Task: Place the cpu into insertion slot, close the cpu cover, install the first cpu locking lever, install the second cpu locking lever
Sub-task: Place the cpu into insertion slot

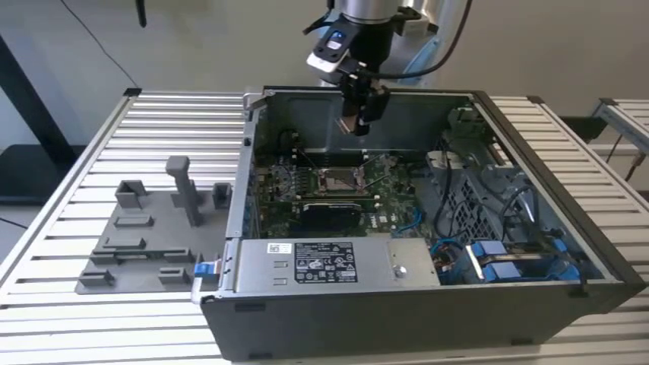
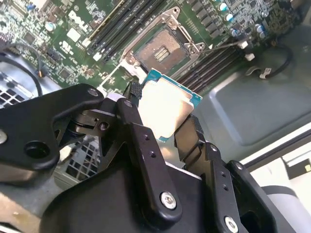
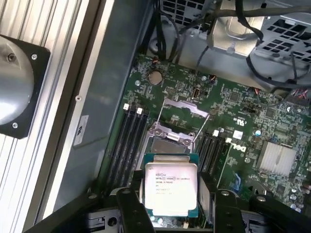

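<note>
My gripper [image 1: 362, 122] hangs above the open computer case, shut on the cpu. The cpu [image 3: 171, 186] is a thin square chip with a pale metal face and a teal edge, clamped between the black fingers [image 2: 138, 141] in both wrist views. Below it lies the insertion slot [image 1: 336, 180], a square socket with a brownish centre and silver rim in the green board. The slot [image 2: 163, 49] stands uncovered. Its metal cover [image 3: 184, 108] is flipped back, and thin locking levers [image 3: 201, 127] stand raised beside the socket [image 3: 166, 144].
The case's walls [image 1: 254, 144] ring the board. A silver power supply [image 1: 324, 262] sits at the front, cables and blue connectors [image 1: 497, 258] at the exterior view's right. Grey fixture blocks [image 1: 152, 228] stand on the slatted table at the exterior view's left.
</note>
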Controlling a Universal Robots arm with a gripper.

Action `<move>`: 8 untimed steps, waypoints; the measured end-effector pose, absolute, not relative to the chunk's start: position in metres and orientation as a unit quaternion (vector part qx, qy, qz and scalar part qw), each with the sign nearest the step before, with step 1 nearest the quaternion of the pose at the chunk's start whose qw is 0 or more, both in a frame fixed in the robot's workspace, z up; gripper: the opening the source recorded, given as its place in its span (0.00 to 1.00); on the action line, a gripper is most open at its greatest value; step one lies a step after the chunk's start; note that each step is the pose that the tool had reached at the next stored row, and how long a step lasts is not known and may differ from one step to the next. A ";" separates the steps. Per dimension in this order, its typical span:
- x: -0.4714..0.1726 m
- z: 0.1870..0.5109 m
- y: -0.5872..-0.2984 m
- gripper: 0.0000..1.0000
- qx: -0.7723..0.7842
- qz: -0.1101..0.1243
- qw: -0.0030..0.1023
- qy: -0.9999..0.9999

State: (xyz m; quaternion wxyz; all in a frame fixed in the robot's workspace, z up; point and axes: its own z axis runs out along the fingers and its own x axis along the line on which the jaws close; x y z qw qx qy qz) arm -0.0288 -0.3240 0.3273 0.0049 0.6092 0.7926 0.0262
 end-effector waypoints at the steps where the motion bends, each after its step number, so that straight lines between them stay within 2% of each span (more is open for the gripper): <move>1: -0.029 0.327 -0.324 0.54 0.614 0.026 0.005 0.789; 8: -0.029 0.325 -0.324 0.54 0.637 0.026 0.006 0.771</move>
